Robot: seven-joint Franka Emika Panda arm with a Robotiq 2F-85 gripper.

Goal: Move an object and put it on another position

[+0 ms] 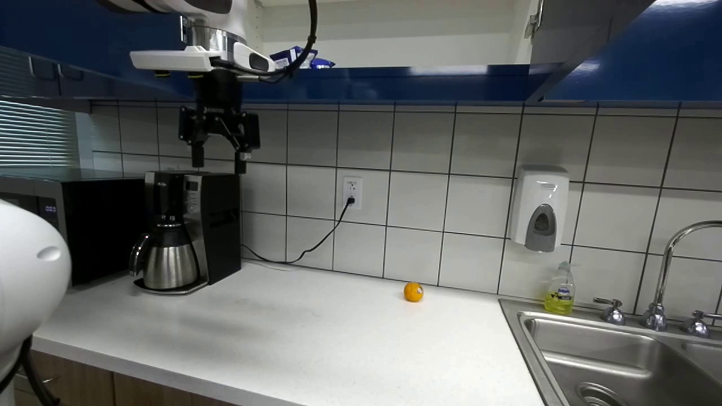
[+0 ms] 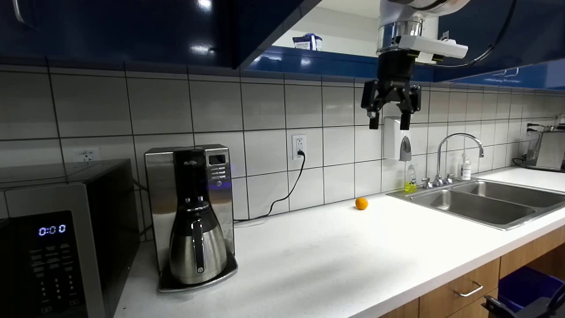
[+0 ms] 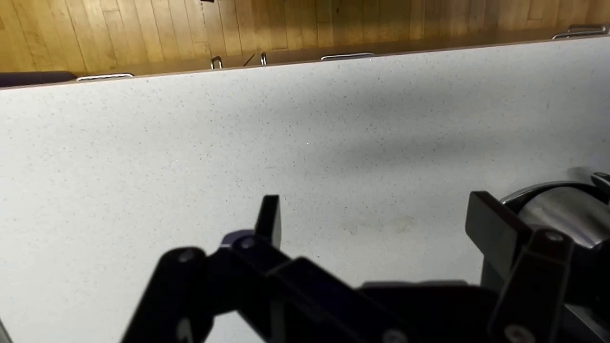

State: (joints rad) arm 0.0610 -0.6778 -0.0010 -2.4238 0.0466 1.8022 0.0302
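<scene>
Black two-finger gripper [image 1: 219, 162] high over white speckled counter [image 1: 316, 338], jaws wide, empty. Small round orange fruit [image 1: 413, 291] on counter near white-tiled wall [image 1: 417, 254]. Likely reach: centre above fruit, lower clear of wall, close gently.

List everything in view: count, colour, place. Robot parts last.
Glossy cabinets: several, blue, overhead
Crinkled packets: count unclear, blue, in open cabinet
Tiled wall: 1, white, below cabinets
Speckled countertop: 1, white, along wall
Small round fruit: 1, orange, on countertop near wall
Boxy coffee maker with metal carafe: 1, black-silver, on countertop
Boxy microwave: 1, black, on countertop
Rectangular outlets: 2+, white, on wall
Plastic dispenser: 1, white-grey, on wall
Double-basin sink with curved faucet: 1, silver, in countertop
Plastic bottles: 2, yellow and white, at sink's back
Metal appliance: 1, silver, beyond sink
Wooden drawers: several, brown, under countertop
Open bin: 1, blue, under countertop
Plank floor: 1, brown, below
Jointed robot arm: 1, white-silver, over countertop
Two-fingered end effector: 1, black, above countertop
</scene>
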